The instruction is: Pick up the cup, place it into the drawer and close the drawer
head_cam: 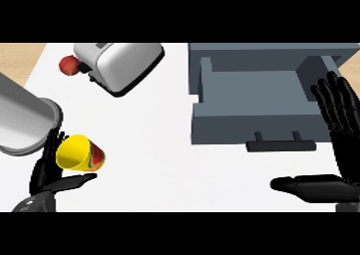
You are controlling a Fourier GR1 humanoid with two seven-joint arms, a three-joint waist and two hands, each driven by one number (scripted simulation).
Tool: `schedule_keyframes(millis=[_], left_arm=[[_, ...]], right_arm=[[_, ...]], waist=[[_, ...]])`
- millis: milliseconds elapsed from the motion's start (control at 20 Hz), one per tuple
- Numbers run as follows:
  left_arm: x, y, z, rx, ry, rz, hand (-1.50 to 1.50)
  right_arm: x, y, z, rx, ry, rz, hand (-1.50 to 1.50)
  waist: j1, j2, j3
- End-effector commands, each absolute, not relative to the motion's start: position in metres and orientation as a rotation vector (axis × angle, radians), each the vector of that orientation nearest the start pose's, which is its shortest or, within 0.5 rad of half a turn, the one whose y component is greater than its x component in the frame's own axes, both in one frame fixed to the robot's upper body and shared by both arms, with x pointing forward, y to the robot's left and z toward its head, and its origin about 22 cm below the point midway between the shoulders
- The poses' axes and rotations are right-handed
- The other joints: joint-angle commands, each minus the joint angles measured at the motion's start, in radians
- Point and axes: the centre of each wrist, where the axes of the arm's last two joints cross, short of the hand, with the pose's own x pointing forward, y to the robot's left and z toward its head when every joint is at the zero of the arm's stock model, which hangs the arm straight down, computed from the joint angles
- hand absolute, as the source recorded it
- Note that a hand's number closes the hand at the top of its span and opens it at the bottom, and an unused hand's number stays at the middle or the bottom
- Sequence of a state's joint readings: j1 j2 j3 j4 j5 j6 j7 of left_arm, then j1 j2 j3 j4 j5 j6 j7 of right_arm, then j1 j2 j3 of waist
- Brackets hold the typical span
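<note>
At the near left, the left hand (48, 172) has the yellow cup (79, 153) between its fingers and thumb, the cup upright and still standing on the white counter (153, 144); the hand is still open around it, the grasp not yet closed. Right of centre, the grey drawer (249, 99) stands open, handle (280, 145) toward the near side. At the right edge the right hand (341, 149) rests open, fingers straight, holding nothing; once grasped, the cup must travel right and down into the drawer's cavity.
</note>
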State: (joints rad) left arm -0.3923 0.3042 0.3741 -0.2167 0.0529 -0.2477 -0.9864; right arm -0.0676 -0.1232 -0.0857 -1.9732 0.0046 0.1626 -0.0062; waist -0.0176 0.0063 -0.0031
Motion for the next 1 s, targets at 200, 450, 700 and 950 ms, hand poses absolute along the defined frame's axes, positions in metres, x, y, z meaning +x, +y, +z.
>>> schedule_keyframes(millis=[200,450,700,950], left_arm=[[0.228,0.373,-0.144,-0.084,-1.778,0.238,-1.5],[0.257,0.343,-0.139,-0.182,-1.798,0.26,-1.5],[0.264,0.334,-0.137,-0.325,-1.789,0.254,1.5],[0.259,0.319,-0.145,-0.418,-1.818,0.312,1.5]], right_arm=[[0.245,-0.265,0.109,-0.059,-2.016,0.222,-1.5],[0.234,-0.254,0.115,-0.021,-2.026,0.248,-1.5],[0.24,-0.273,0.117,-0.041,-2.019,0.231,-1.5],[0.24,-0.262,0.108,-0.024,-1.99,0.243,-1.5]], waist=[[0.001,0.004,-0.001],[-0.003,0.002,-0.001],[-0.004,0.001,0.0],[0.004,0.0,0.0]])
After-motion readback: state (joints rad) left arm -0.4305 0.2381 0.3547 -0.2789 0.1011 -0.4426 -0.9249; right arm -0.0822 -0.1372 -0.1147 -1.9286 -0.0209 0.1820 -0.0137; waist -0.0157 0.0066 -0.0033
